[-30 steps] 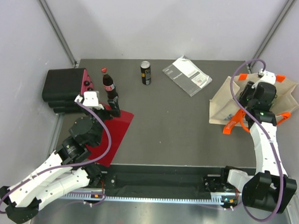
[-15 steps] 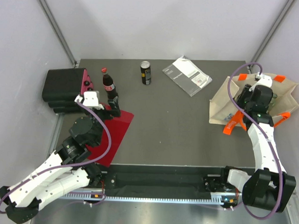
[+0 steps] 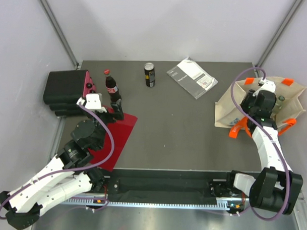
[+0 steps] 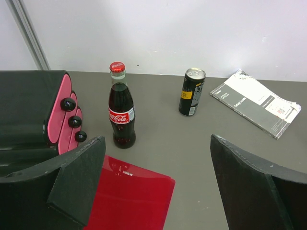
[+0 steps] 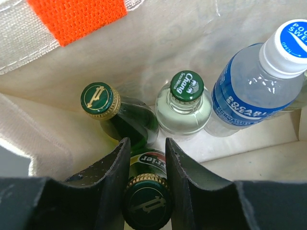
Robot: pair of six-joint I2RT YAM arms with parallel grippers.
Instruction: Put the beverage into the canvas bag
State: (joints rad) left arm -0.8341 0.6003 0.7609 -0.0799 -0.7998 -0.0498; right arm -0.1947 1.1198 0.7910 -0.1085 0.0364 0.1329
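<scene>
The canvas bag, beige with orange handles, stands open at the table's right edge. My right gripper reaches down into it. In the right wrist view this gripper is shut on the neck of the beverage, a green glass bottle with a gold-rimmed green cap, held upright inside the bag. A second green bottle, a clear green-capped bottle and a blue-labelled water bottle stand just beyond it. My left gripper is open over the far left of the table, holding nothing.
A cola bottle and a black can stand ahead of the left gripper. A red folder lies under it. A black case with pink side sits at far left. A grey booklet lies at the back.
My right wrist has moved lower into the bag with the green bottle still gripped. The left arm has stayed still.
</scene>
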